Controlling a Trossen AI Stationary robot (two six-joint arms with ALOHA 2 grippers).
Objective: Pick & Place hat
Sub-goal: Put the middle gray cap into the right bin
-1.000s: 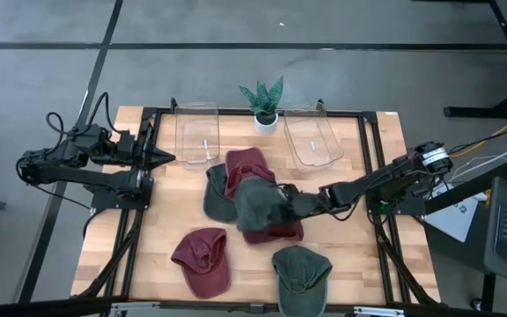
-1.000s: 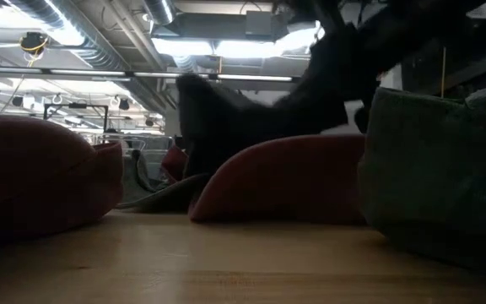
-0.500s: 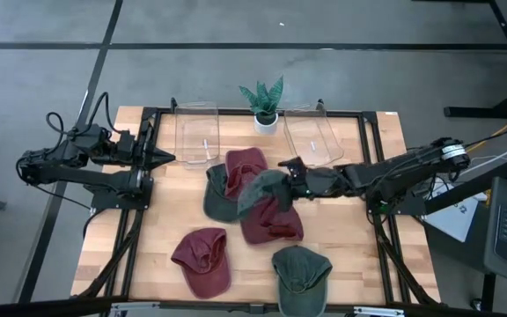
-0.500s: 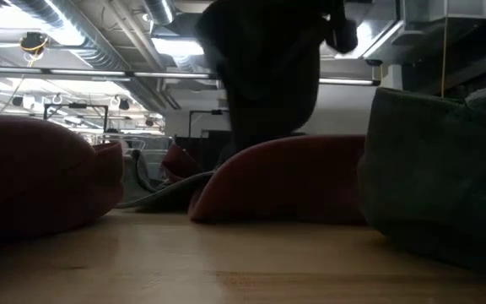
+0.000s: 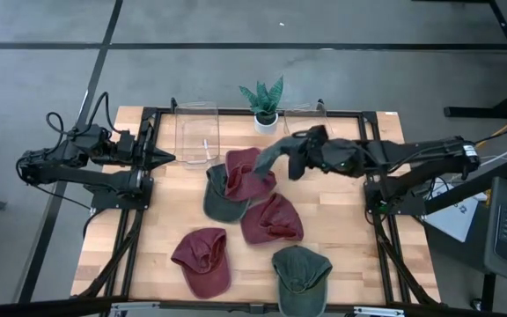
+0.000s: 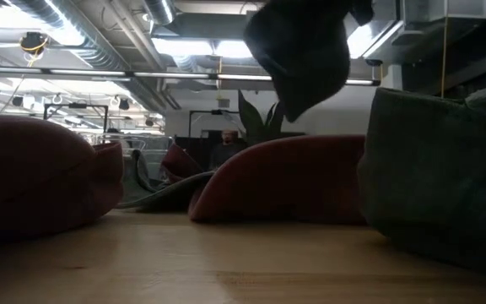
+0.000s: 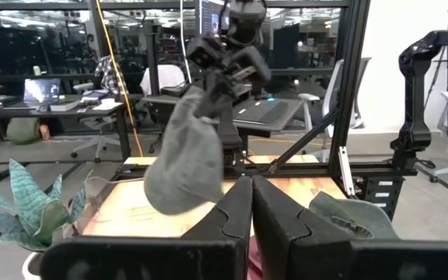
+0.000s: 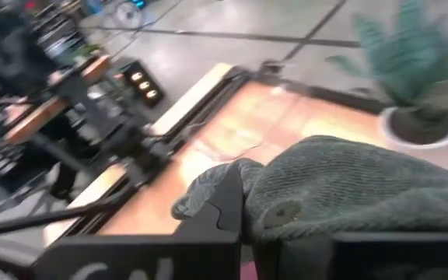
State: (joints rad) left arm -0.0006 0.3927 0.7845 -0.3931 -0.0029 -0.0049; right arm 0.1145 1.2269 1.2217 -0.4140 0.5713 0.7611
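right hand [image 5: 299,157] clamped on a green hat [image 5: 275,151], dangling well above the counter [image 5: 165,224] near the far-edge plant [image 5: 263,99]; left hand [image 5: 167,159] pinched together at the left edge

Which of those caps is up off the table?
The green cap hanging from the right gripper, up near the plant. The other two green caps and three red ones all lie on the table.
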